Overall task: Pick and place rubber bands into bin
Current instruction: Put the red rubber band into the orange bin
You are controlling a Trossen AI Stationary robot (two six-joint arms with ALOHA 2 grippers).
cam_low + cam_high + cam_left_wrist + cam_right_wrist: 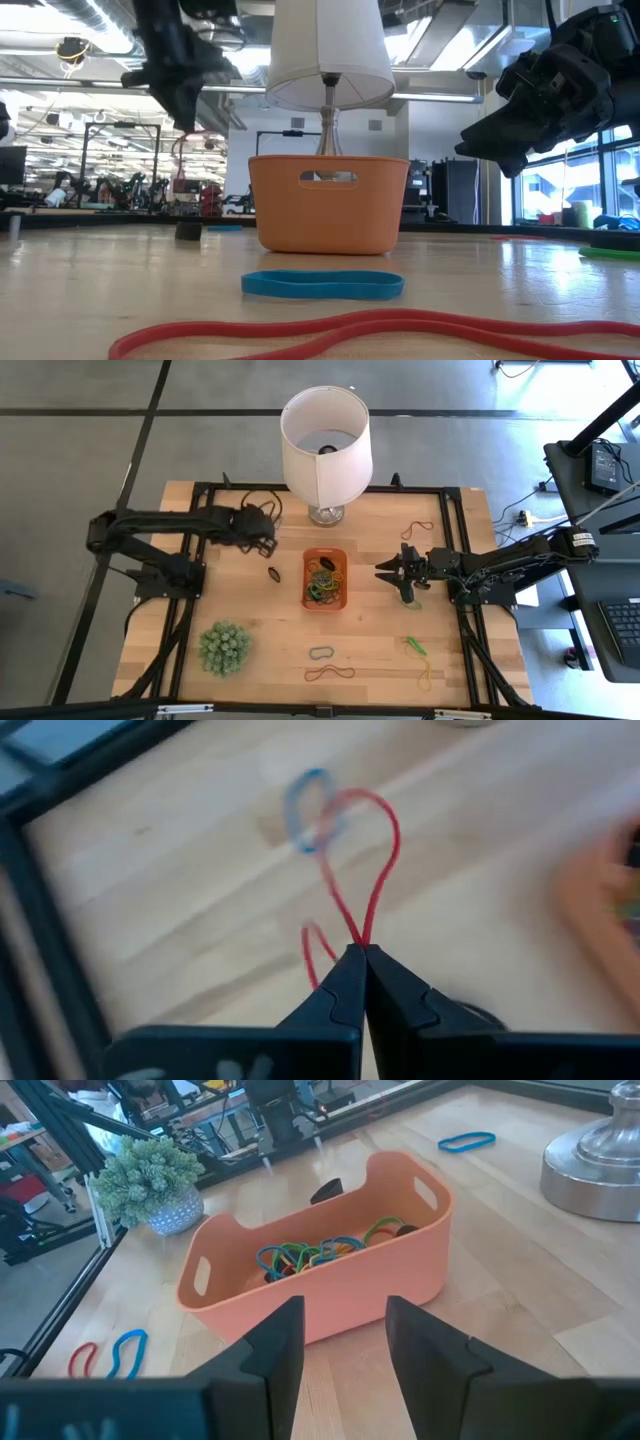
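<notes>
The orange bin [325, 580] stands mid-table with several coloured rubber bands [320, 1252] inside it. My left gripper [268, 540] is in the air left of the bin, near the lamp, shut on a red rubber band [362, 850]. My right gripper [345, 1350] hovers open just right of the bin [330, 1295], its fingers level and pointing at the bin's wall with nothing between them. Loose bands lie flat on the wood: a black one [273, 573], a grey-blue one [321, 653], a red one [330, 673] and a green one [415, 645]. My left gripper pinches the red band between the tips of its two shut fingers at one spot of the loop [358, 938]. The fingers slant down from the table's left. Most of the loop sticks out beyond the fingertips, a short bend [314, 952] shows beside them, and the band is clear of the table.
A white-shaded lamp [325, 445] stands at the far edge behind the bin, and a spiky green plant [224, 648] at the near left. More bands lie at the right: red [417, 528] and yellow [425, 678]. A blue band [308, 812] lies in front of the bin.
</notes>
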